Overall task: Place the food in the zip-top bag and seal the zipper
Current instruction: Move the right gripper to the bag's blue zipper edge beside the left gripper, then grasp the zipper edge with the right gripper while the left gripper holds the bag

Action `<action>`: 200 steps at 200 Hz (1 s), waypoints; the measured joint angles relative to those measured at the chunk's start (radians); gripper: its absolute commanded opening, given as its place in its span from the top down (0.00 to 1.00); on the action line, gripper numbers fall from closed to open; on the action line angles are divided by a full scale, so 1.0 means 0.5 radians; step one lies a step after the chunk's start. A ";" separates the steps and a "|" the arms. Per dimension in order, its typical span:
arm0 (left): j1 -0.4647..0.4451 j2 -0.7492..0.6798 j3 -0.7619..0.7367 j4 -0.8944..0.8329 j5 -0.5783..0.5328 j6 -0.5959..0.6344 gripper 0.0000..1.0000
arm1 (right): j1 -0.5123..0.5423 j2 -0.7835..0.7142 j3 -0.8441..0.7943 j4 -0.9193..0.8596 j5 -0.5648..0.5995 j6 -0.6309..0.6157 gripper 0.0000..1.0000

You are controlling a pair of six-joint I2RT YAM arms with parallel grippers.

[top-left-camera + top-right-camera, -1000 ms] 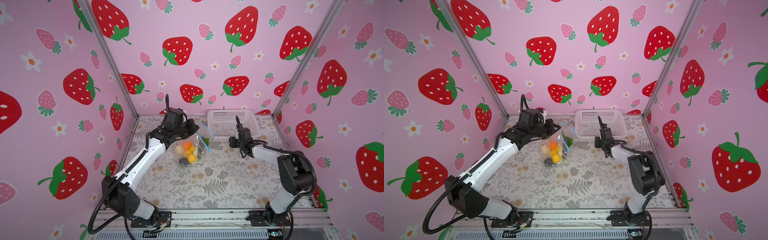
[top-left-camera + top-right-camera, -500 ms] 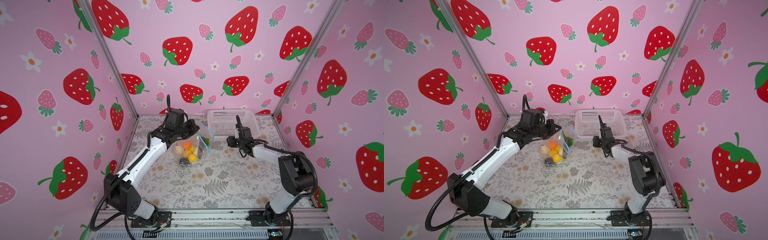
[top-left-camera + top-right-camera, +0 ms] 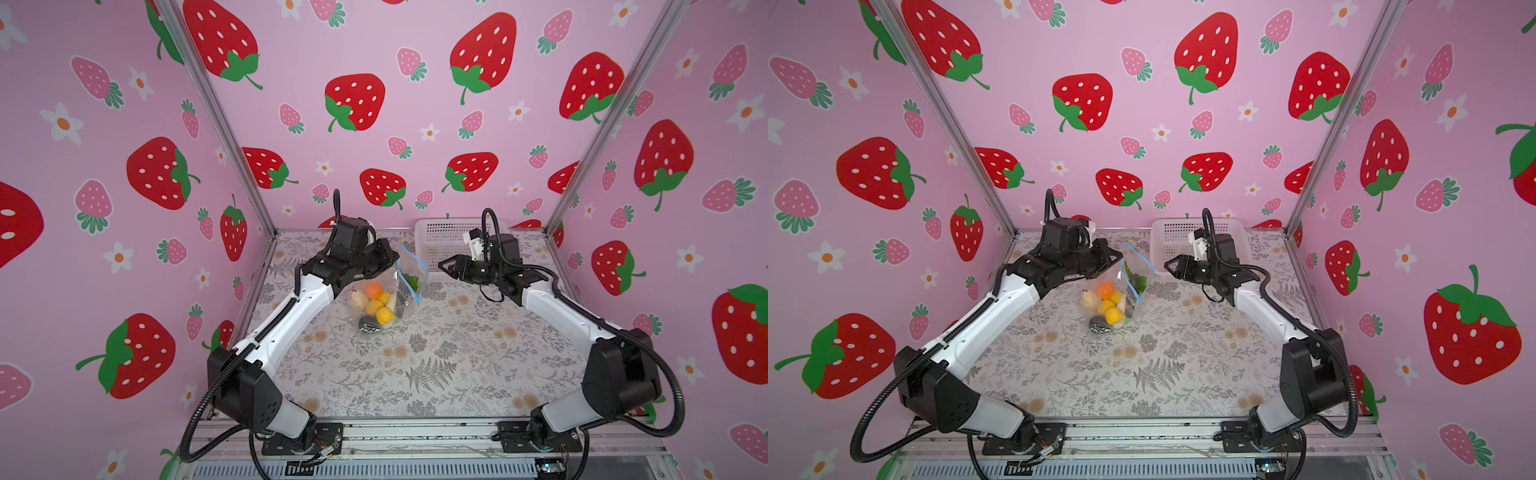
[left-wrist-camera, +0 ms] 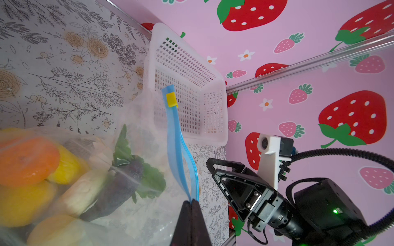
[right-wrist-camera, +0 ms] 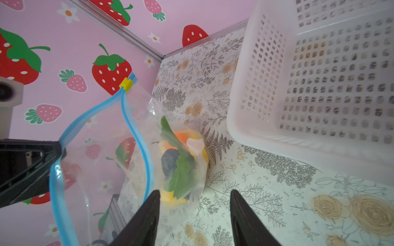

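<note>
- The food [image 3: 374, 305] was gathered inside the zip-top bag [image 3: 390, 282], whose lower end was set on the bench [image 3: 415, 365].
- The zipper [image 4: 173, 132], unsealed, was clamped by the left gripper [image 4: 191, 205].
- The right gripper [image 3: 441, 262] was held apart and empty, just beside the bag's mouth.
- A white basket [image 3: 440, 237] was placed behind.

The table [image 3: 436, 374], covered in a grey and tan floral print, bore a white perforated basket [image 3: 444, 243] at its far edge, right of centre, and, nearer the middle and left of the basket, the lower end of the zip-top bag [image 3: 390, 278] holding the food [image 3: 374, 307].
</note>
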 measured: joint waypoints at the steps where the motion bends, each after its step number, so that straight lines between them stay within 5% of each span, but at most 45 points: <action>1: 0.000 0.000 0.000 0.000 0.000 -0.001 1.00 | 0.002 0.001 0.003 0.000 -0.005 0.002 0.46; 112: 0.000 0.000 0.000 -0.002 -0.002 0.001 1.00 | 0.224 0.233 0.465 -0.369 0.000 -0.120 0.47; 136: 0.000 0.000 0.000 -0.002 -0.005 0.001 1.00 | 0.231 0.233 0.455 -0.406 0.056 -0.144 0.55; 155: -0.001 0.000 0.000 -0.002 -0.005 0.000 1.00 | 0.240 0.233 0.447 -0.417 0.078 -0.159 0.70; 200: -0.001 0.000 0.000 -0.003 -0.005 0.000 1.00 | 0.266 0.233 0.444 -0.414 0.078 -0.174 0.83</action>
